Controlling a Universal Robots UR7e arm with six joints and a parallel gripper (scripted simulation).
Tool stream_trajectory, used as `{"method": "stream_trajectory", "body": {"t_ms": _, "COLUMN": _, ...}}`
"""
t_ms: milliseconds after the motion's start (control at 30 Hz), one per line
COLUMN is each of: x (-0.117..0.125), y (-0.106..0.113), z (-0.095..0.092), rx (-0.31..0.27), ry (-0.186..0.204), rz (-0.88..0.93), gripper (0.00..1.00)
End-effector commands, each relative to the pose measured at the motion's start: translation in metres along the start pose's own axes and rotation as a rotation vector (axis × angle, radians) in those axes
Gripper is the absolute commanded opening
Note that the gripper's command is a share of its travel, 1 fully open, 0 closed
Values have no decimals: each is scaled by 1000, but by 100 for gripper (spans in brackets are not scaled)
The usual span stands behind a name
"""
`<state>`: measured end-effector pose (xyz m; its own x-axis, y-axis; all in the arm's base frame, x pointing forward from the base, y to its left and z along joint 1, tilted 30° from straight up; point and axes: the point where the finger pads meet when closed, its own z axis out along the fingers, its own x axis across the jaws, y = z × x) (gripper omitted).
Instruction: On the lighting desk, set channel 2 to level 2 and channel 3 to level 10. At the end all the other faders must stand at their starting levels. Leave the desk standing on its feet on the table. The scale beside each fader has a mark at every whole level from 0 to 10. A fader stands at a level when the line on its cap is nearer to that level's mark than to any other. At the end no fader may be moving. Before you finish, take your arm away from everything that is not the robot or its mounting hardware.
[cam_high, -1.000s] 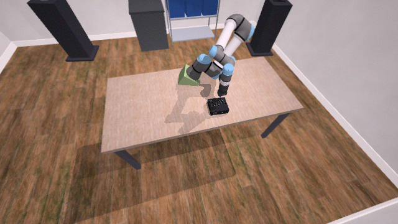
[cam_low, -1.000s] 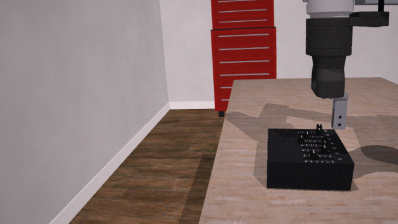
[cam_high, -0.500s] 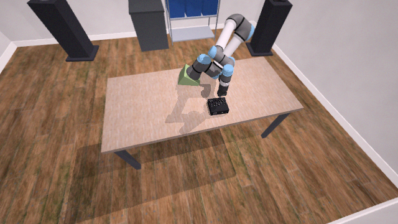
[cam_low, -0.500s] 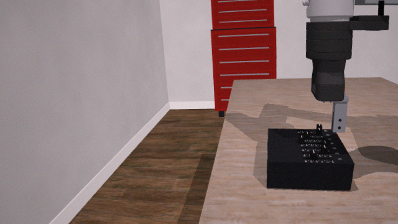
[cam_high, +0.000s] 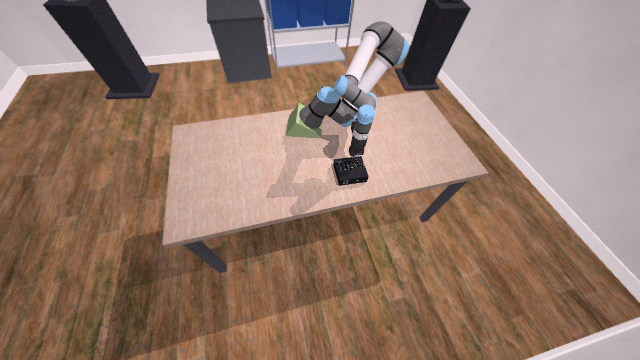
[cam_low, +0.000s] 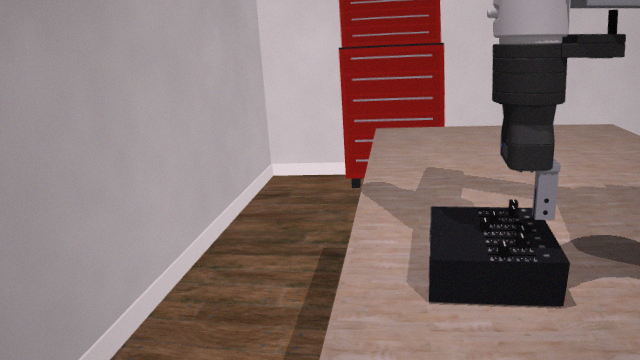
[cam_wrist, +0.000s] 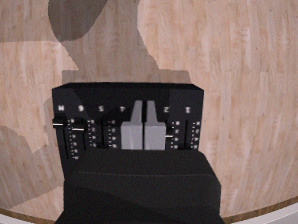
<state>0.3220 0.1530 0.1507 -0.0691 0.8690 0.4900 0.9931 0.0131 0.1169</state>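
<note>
The black lighting desk (cam_high: 351, 170) stands on its feet on the wooden table, near the front right. It also shows in the exterior view (cam_low: 497, 255) and in the wrist view (cam_wrist: 127, 123). It carries several faders with white-lined caps; one cap (cam_wrist: 77, 128) at the left of the wrist view stands partway along its slot. My gripper (cam_wrist: 144, 113) is shut with nothing between the fingers, pointing straight down over the middle slots of the desk. In the exterior view the grey fingers (cam_low: 545, 200) reach the desk's far end, beside a raised fader cap (cam_low: 513, 204).
A green wedge-shaped block (cam_high: 301, 122) sits on the table behind the arm. A red drawer cabinet (cam_low: 391, 85) stands beyond the table's far end. Two black speaker towers and a grey cabinet stand on the floor at the back.
</note>
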Motion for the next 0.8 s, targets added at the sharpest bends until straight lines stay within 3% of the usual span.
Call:
{"method": "stream_trajectory", "body": {"t_ms": 0, "x": 0, "y": 0, "z": 3, "rx": -1, "ry": 0, "rz": 0, "gripper": 0}}
{"method": "stream_trajectory", "body": {"t_ms": 767, "x": 0, "y": 0, "z": 7, "rx": -1, "ry": 0, "rz": 0, "gripper": 0}}
